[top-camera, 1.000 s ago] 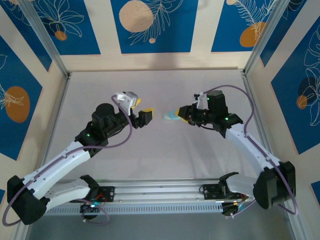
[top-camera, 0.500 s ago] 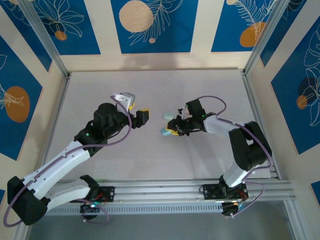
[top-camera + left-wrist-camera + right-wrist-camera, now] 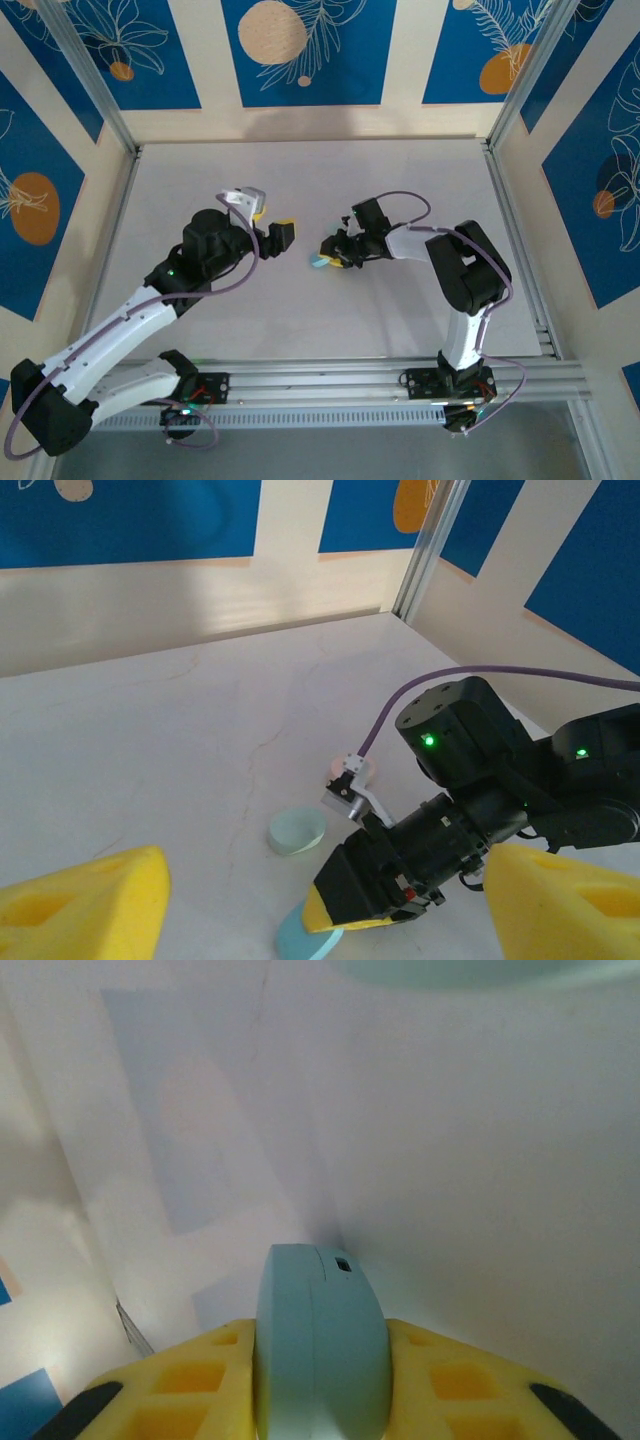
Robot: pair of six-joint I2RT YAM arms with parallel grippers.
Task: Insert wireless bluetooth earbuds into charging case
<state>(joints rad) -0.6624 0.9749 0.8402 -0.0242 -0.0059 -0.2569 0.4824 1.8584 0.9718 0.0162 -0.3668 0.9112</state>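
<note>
The right pincer [image 3: 338,256] is gripping a pale blue case [image 3: 320,1350] edgewise, its yellow pads pressing on the two broad faces, a little right of centre in the top view. In the right wrist view the case is filling the lower middle, with its rim seam and a small dark notch facing the camera. That hold is probably leaving the seam free, so that the lid can be worked open without shifting the grip. The case is looking shut, so I cannot tell whether any earbud is sitting inside it. It is hanging low over the pale surface [image 3: 300,320], and whether its far edge is touching cannot be judged.

The left pincer [image 3: 283,234] is standing wide open just left of centre in the top view, holding nothing. In its own wrist view the pads [image 3: 90,910] are sitting in the two lower corners, with the right pincer and the blue case between them at bottom centre. It seems to be waiting face to face with its partner, ready to steady or receive the case.

A mint case [image 3: 296,832] is lying flat on the surface just beyond. A small pink thing [image 3: 352,770] is peeking out further back, too hidden to say whether it is an earbud or a case.
</note>
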